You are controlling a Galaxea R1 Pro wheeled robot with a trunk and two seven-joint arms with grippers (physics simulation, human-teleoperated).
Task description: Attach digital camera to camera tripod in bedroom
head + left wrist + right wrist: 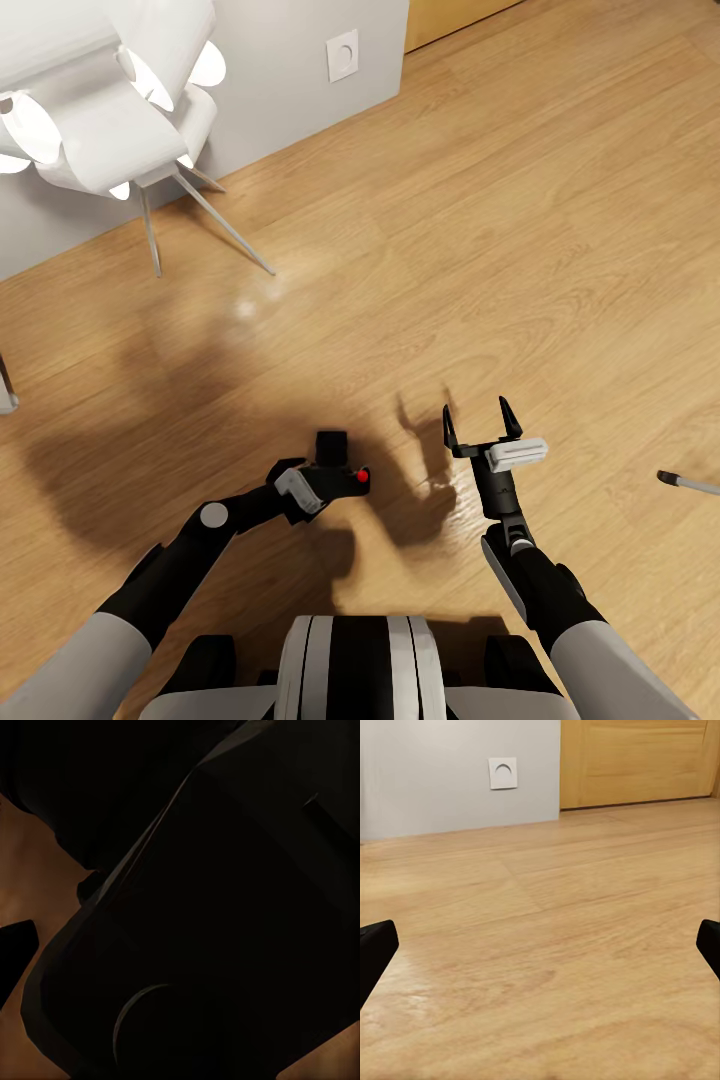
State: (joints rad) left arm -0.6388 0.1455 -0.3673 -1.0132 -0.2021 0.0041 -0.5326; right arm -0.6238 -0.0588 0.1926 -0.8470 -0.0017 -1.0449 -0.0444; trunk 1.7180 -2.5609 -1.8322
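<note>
2 grippers were out front, and only the left gripper (pixel 338 470) had anything: its fingers were closed around the digital camera (pixel 340 462), red button up, held low over the wood floor (pixel 500 250). The left wrist view was just dark camera body (pixel 225 915) up close. The right gripper (pixel 482 425) was spread wide with nothing in it. A thin silver leg with a black foot (pixel 668 479) poked in at the far right edge, possibly the tripod, so I'd guess the mount lay off to the robot's right, nearer the free arm.
</note>
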